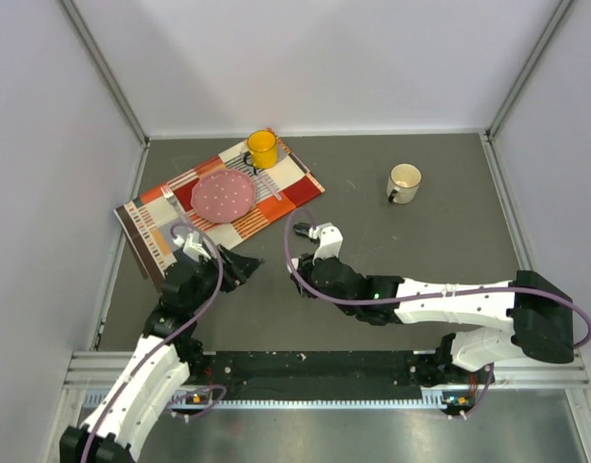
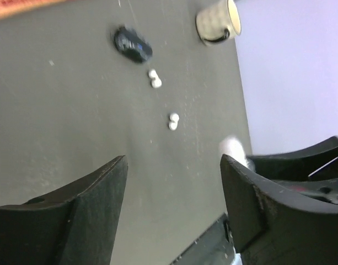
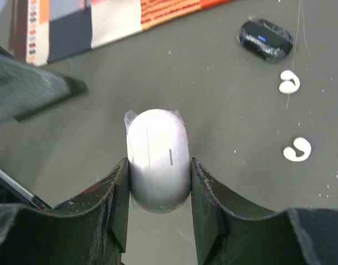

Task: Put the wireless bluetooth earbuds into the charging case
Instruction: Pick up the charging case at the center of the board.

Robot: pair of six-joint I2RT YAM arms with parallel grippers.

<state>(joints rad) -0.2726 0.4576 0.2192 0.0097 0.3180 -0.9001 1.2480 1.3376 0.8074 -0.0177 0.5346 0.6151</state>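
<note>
1. Looking through the right wrist camera, we see the right gripper (image 3: 157,165) clamped on the white charging case (image 3: 157,157). One finger presses each long side, and the rounded end points away from the wrist (a thin seam and a short dark mark face the lens).
2. Both white buds lie loose on the dark table (image 3: 213,110), to the right of the held case. The upper earbud (image 3: 290,81) and the lower earbud (image 3: 297,149) are apart from each other, and neither touches a case.
3. Just beyond the upper earbud lies the black charging case (image 3: 265,40), flat and glossy with a small blue spot on top. Its lid is down.
4. The left gripper (image 2: 173,163) has its fingers spread wide with nothing between them. Through the gap its camera shows the two buds and the black charging case.
5. In the right wrist view, a blurred dark part of the left gripper sits at the left edge, on the far side of the held case from the buds.
6. From above, a striped placemat (image 1: 295,178) carries a pink plate (image 1: 223,196), a yellow mug (image 1: 263,148) and a fork (image 1: 170,204). A cream mug (image 1: 404,181) stands alone, well apart to the right.
</note>
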